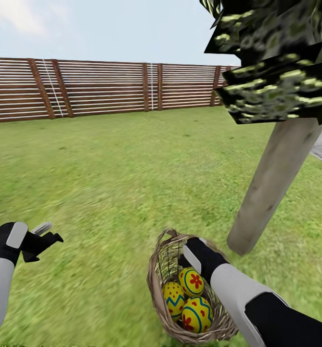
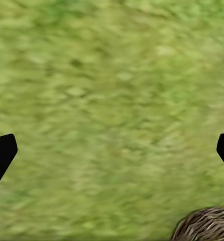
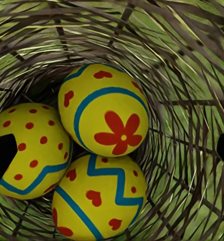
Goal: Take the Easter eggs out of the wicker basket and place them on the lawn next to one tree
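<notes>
We are on the lawn (image 1: 108, 168), which spreads from the fence at the upper edge of the head view down to the bottom, and nothing of the task looks done yet. The tree (image 1: 276, 178) rises at the right of that frame, its trunk leaning toward the upper right, its base just beside the wicker basket (image 1: 158, 289). The basket sits at the lower centre, mouth up, with all three Easter eggs (image 1: 189, 299) clustered inside — so three lifts and three placements remain, by our reckoning. In the right wrist view the flower-painted egg (image 3: 104, 110) lies with its long axis toward that frame's upper left. Our right gripper (image 1: 189, 255) dips into the basket with fingers spread, holding nothing; our left gripper (image 1: 43, 236) hovers open and empty at lower left.
</notes>
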